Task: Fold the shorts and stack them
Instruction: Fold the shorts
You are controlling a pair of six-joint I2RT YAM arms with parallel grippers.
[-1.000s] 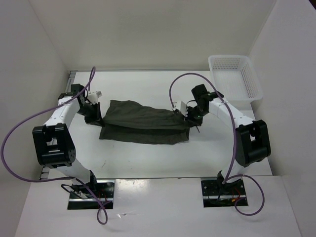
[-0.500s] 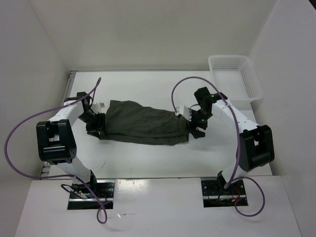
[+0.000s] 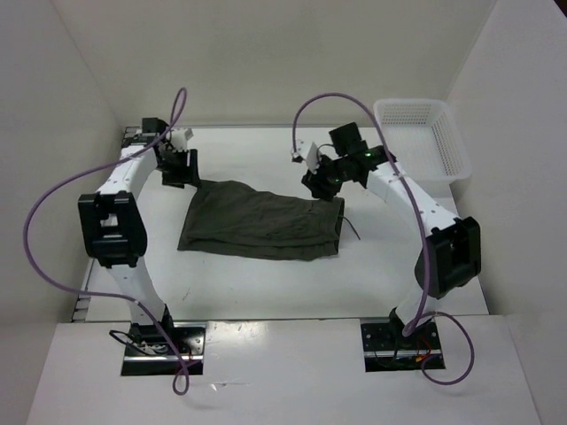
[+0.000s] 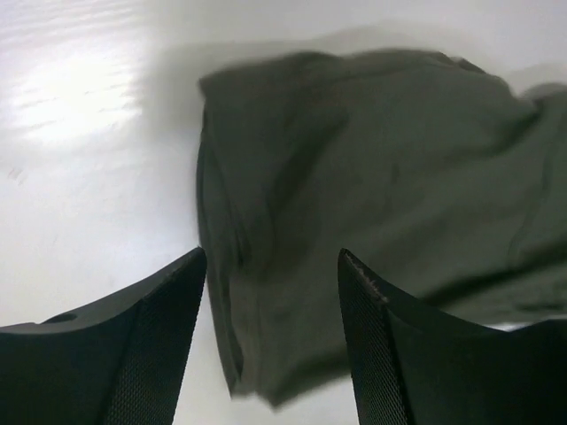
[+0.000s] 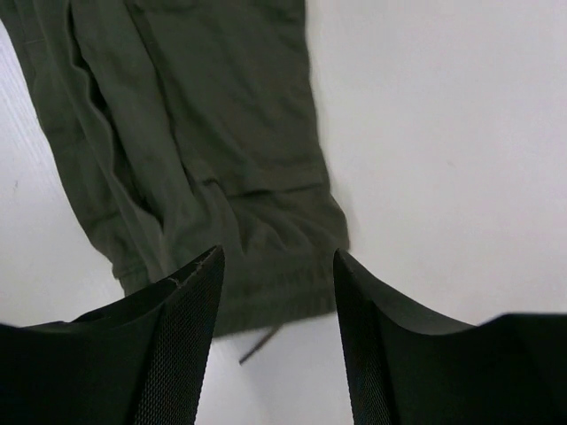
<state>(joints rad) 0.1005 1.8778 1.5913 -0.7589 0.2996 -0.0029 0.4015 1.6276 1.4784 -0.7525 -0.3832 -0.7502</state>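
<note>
On the white worktop the shorts lie flat, a long dark olive shape running from left to right across the middle, well ahead of both my bases. Their cloth sits in layers, one over another, and folds show along the near edge. The waistband is at the right end, and the thin drawstring trails from it onto the bare surface.

My left claw hangs above the far left corner of the shorts, clear of the cloth. Its two dark fingers stand wide apart and hold nothing. Through my left wrist camera I look down between them at the left end of the garment, which is somewhat blurred.

My right claw hangs over the far right end of the shorts, likewise raised off the cloth. Its fingers are spread wide and are empty. Between them my right wrist camera shows the gathered waistband and a short piece of the drawstring just beside it.

A white mesh basket stands at the far right corner of the worktop, well apart from the shorts.
</note>
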